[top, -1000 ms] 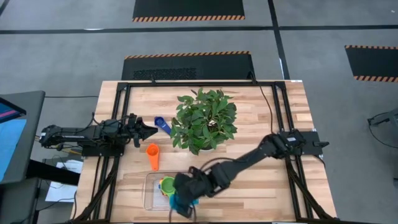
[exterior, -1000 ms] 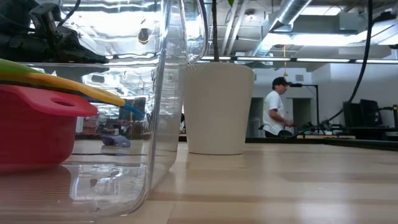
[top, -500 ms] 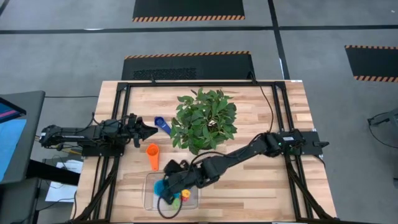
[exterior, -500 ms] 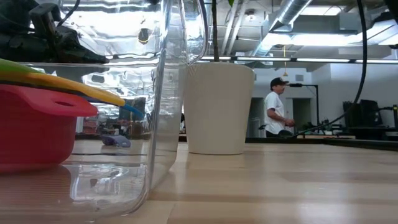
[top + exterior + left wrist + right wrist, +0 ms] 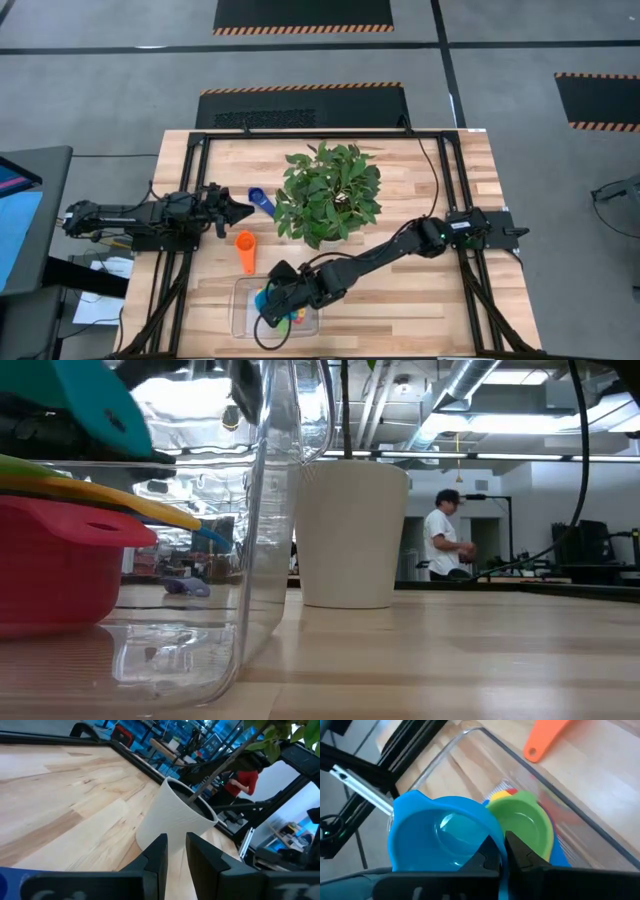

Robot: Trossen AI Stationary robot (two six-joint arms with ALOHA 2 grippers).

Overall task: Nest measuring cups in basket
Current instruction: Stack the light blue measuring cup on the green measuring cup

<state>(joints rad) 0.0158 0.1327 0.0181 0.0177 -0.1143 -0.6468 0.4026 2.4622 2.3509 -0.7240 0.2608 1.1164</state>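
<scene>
Carrying the light blue cup (image 5: 442, 837) pinched by its rim, the right gripper (image 5: 502, 852) hovers over the basket (image 5: 240, 300) at the table's 6 o'clock (left arm idle); next, lower it onto the green cup (image 5: 522, 825).

A robotics lab or industrial workshop, by every sign. Grey concrete floor (image 5: 120, 80) marked with dark lines and black mats edged in orange-and-black hazard stripes (image 5: 303, 14). Wooden tabletop (image 5: 400, 300) boxed in a black metal frame (image 5: 320, 133), two dark robot arms mounted at its sides, cables trailing off the edges. Exposed silver ducting and pipes (image 5: 470, 380) under an open ceiling with strip lights. Beyond the tabletop, a person in a white shirt and cap (image 5: 443, 530) standing at a long bench among dark equipment. Part of a monitor (image 5: 18, 215) at the side.
</scene>
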